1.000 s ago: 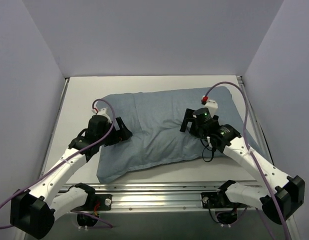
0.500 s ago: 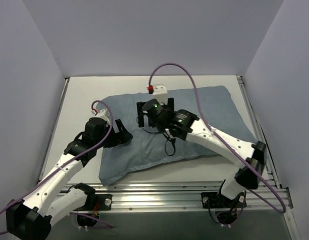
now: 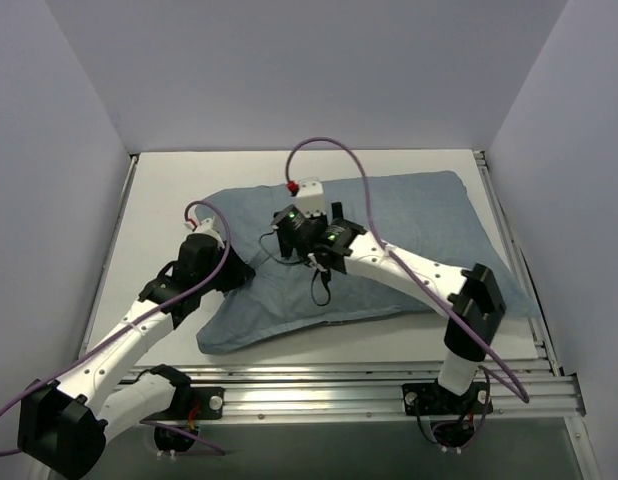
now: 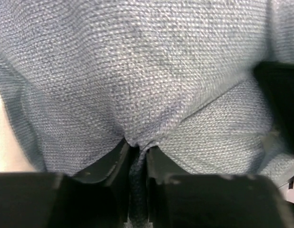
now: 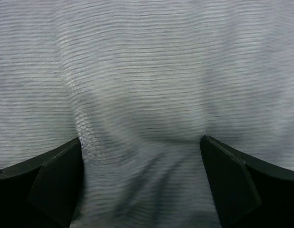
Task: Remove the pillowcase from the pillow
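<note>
The pillowcase (image 3: pixel 409 220) lies plain blue-grey side up across the table, and the pillow is hidden inside it. My left gripper (image 3: pixel 239 270) sits at the cover's left part. In the left wrist view it (image 4: pixel 137 149) is shut on a pinched fold of the woven fabric (image 4: pixel 137 71). My right gripper (image 3: pixel 277 238) reaches across to the left-centre of the cover, close to the left one. In the right wrist view it (image 5: pixel 142 166) stands open, fingers wide apart, pressed down on rippled fabric (image 5: pixel 147 71) with nothing gripped.
The white table (image 3: pixel 169 190) is enclosed by walls on the left, back and right. An aluminium rail (image 3: pixel 319 385) runs along the near edge by the arm bases. Purple cables loop above both wrists. The right arm's links lie across the cover's middle.
My right arm has swung left across the pillow to its left-centre. My left gripper has shut on a fold of the pillowcase, and the cover's left edge has bunched inward.
</note>
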`<state>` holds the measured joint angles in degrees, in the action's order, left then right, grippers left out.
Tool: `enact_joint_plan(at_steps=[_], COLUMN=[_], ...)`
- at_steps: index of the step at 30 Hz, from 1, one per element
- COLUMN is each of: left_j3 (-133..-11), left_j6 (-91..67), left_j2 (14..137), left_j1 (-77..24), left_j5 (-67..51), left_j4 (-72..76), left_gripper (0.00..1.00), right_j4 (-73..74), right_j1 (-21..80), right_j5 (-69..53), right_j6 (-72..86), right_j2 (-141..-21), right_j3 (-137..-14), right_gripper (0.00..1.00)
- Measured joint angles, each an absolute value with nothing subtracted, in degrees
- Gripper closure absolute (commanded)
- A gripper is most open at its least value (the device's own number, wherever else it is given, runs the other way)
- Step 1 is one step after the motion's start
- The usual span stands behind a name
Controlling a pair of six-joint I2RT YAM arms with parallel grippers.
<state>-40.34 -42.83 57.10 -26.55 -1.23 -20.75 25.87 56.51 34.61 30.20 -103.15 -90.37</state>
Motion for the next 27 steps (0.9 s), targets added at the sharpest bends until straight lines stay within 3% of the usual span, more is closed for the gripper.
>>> enact_joint_plan(at_steps=[5,11,13,16,17,20,21,24,27], left_j3=[-39.1,-37.4,-37.4,-37.4,-37.5,-39.0,-40.2,-45.5,-52.4], left_j6=[-45.1,-46.8,-46.9,-46.3,-45.8,-44.0,-43.4,-41.6,-40.6], left_j2=[57.3,56.5,56.1,55.4,55.2,54.8,54.8,54.8,56.0], left_j1=[-26.2,-24.8,-24.6,-24.5,-24.4,-24.0,-24.1,-25.6,-29.5], left_j5=[-0.3,-0.2,-0.6,-1.8,-2.0,-2.3,-2.3,-1.5,1.1], left_j4=[-19.2,-19.7,-19.7,-19.7,-20.2,-22.3,-23.3,-25.6,-26.3], left_gripper=[0.89,0.91,0.91,0.79,0.68,0.5,0.37,0.16,0.09], right_j4=[25.3,22.7,21.2,19.4,18.8,16.6,16.0,14.4,13.6], right_j1=[45.9,30.0,26.3,23.9,23.7,23.3,23.2,22.9,23.0], right_j5=[33.0,24.6,21.1,16.6,15.4,13.1,12.6,11.5,11.1], right_j6=[30.6,31.8,31.4,29.9,29.4,28.2,28.0,27.2,26.5], right_j2=[-89.6,-77.9,-75.2,-72.6,-72.3,-72.3,-72.3,-72.3,-72.3], right_j3=[-79.0,-66.2,-63.3,-60.8,-60.4,-59.6,-59.3,-58.7,-58.5], right_gripper=[0.09,0.25,0.25,0.26,0.26,0.26,0.26,0.25,0.25])
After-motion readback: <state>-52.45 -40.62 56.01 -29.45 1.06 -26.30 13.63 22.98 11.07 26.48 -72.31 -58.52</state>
